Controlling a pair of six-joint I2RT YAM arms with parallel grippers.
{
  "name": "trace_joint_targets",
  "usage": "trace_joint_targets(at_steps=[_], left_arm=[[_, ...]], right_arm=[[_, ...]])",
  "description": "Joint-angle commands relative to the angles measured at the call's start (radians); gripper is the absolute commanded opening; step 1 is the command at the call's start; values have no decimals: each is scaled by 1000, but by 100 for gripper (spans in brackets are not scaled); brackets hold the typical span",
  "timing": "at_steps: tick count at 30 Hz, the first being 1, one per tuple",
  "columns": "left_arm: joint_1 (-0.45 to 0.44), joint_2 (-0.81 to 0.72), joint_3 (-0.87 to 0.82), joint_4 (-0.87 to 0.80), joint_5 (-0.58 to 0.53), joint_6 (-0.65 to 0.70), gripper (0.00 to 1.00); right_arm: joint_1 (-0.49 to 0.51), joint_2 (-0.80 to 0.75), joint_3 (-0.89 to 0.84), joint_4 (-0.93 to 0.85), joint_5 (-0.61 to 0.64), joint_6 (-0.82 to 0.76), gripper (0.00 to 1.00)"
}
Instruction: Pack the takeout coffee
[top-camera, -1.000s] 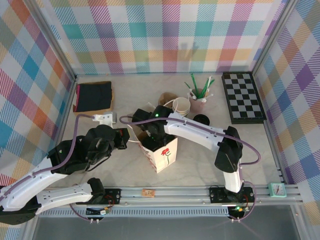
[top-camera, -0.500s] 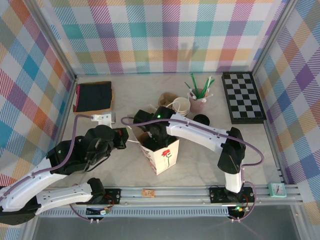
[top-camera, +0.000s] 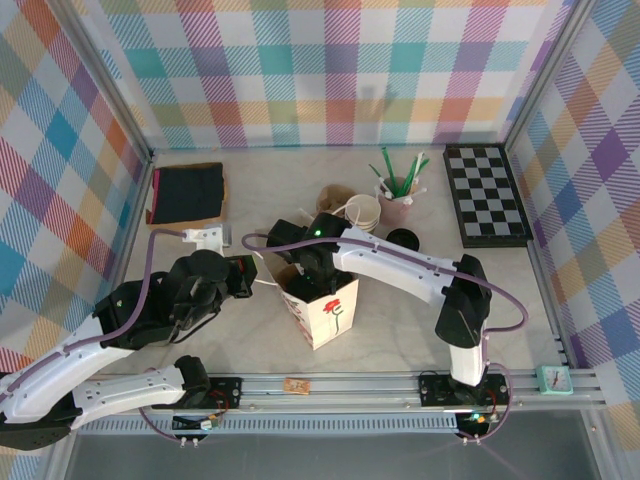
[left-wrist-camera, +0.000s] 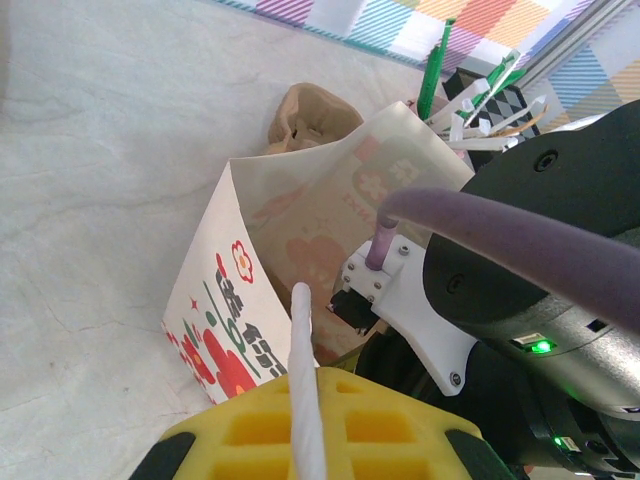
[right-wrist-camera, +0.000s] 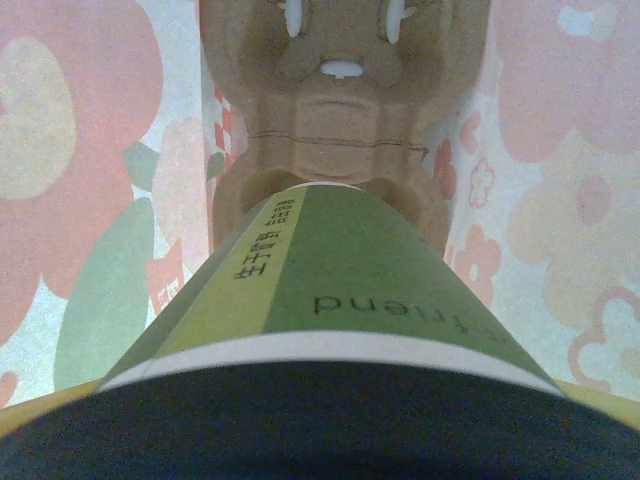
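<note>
Takeout coffee (right-wrist-camera: 350, 250), right wrist view: dark print on the green side, upside down to the camera, reads roughly "riend", with the word's start out of sight. The lighter green stripe to its left carries a line of small print, too blurred to read. Paper bag (left-wrist-camera: 215, 320), left wrist view: dark grey block characters beside red flowers on the outer face, not legible.

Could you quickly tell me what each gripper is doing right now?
Left gripper: shut on the bag handle.
Right gripper: shut on the takeout coffee.
</note>
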Motion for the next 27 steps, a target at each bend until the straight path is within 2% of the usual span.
trace_joint_targets(at_steps=[1, 27], left_arm=[[10, -7, 23, -17, -30, 15, 0], [10, -23, 25, -30, -46, 15, 0]], right_arm=[[7, -24, -14, -11, -7, 3, 35], [7, -46, -48, -31, 14, 15, 35]])
